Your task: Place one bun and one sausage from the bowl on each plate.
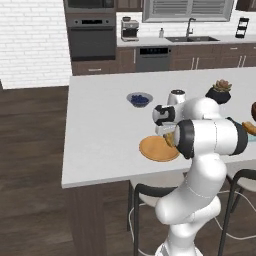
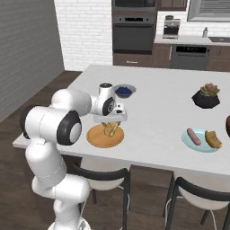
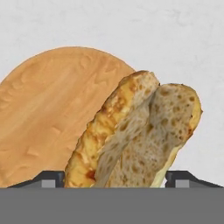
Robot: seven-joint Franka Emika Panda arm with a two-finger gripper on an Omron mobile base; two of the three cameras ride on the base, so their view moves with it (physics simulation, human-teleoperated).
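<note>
My gripper (image 2: 111, 125) hangs over the orange-tan plate (image 2: 95, 137), shut on a golden split bun (image 2: 110, 130) that stands on edge with its lower end at the plate. In the hand view the bun (image 3: 135, 135) sits between both fingertips (image 3: 52, 179), with the orange-tan plate (image 3: 43, 109) behind it. The pale blue plate (image 2: 201, 144) to the right carries a sausage (image 2: 194, 136) and another bun (image 2: 213, 139). A sliver of the dark bowl (image 2: 227, 126) shows at the right edge. From the left base view, my arm partly hides the gripper (image 1: 167, 135) and the held bun (image 1: 169, 138).
A small grey bowl of blueberries (image 2: 124, 91) stands just behind the gripper. A black plant pot (image 2: 206, 96) sits further right on the white counter (image 2: 157, 112). Two dark stools (image 2: 105, 177) are tucked under the counter's near edge.
</note>
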